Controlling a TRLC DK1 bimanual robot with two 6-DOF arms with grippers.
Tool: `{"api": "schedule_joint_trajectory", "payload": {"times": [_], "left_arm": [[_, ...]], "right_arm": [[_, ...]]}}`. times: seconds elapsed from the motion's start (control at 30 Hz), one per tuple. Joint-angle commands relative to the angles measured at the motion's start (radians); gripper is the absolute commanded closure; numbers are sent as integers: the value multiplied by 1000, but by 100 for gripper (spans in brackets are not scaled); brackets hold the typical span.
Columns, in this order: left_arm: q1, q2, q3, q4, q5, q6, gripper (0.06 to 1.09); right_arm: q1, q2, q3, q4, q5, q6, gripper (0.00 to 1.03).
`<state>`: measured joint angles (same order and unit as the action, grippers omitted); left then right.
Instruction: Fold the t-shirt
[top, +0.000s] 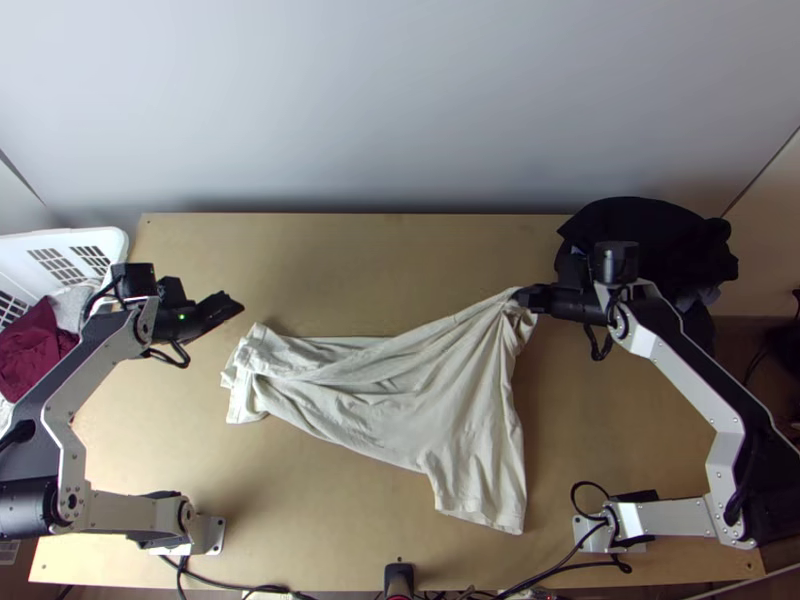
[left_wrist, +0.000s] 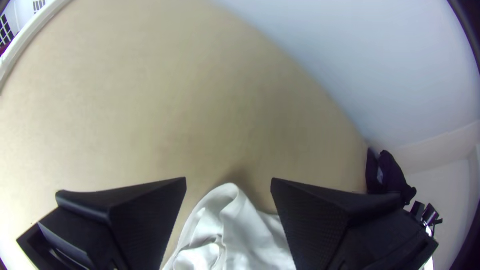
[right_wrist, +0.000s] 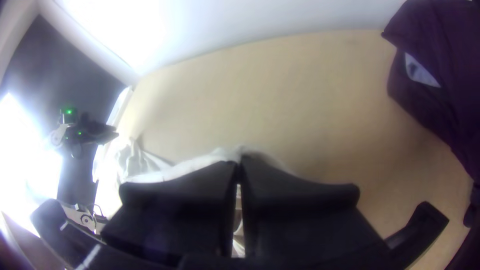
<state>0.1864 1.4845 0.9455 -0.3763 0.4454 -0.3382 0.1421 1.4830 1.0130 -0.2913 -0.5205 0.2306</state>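
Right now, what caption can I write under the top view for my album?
Right gripper pinches one end of a rumpled cream T-shirt while the left gripper hovers near the other end.

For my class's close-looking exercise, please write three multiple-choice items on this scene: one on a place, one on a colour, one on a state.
1. Where in the top view is the laundry basket?
A) At its right side
B) At its left side
C) At its bottom middle

2. What colour is the T-shirt?
A) Dark red
B) Green
C) Cream

3. What state is the right claw in?
A) Shut on the T-shirt
B) Wide open
C) Shut on the basket

Key:
1 B: the white rim and slotted wall show there.
2 C: the cloth is pale cream throughout.
3 A: its fingers meet at the cloth, whose corner is drawn out to them.
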Motion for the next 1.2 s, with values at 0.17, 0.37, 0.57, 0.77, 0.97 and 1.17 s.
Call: {"api": "schedule_joint_trajectory", "payload": {"times": [0.17, 0.37, 0.57, 0.77, 0.97, 1.17], "left_arm": [[-30, -237, -165, -87, 44, 96, 23], [-119, -211, -160, -38, 47, 8, 22], [-173, -199, -191, 22, 70, 4, 22], [-113, -176, -189, 16, 59, 82, 22], [-51, -181, -143, -56, 61, 146, 22], [-61, -185, -157, -87, 64, 194, 19]], "right_arm": [[-41, -101, -86, 0, -1, 18, 100], [-18, -109, -90, -2, 1, 21, 100], [-18, -118, -76, -22, -1, 27, 100], [-15, -145, -76, -32, -1, 27, 100], [-15, -151, -82, -37, -1, 29, 100], [-7, -151, -85, -37, 1, 35, 100]]}}
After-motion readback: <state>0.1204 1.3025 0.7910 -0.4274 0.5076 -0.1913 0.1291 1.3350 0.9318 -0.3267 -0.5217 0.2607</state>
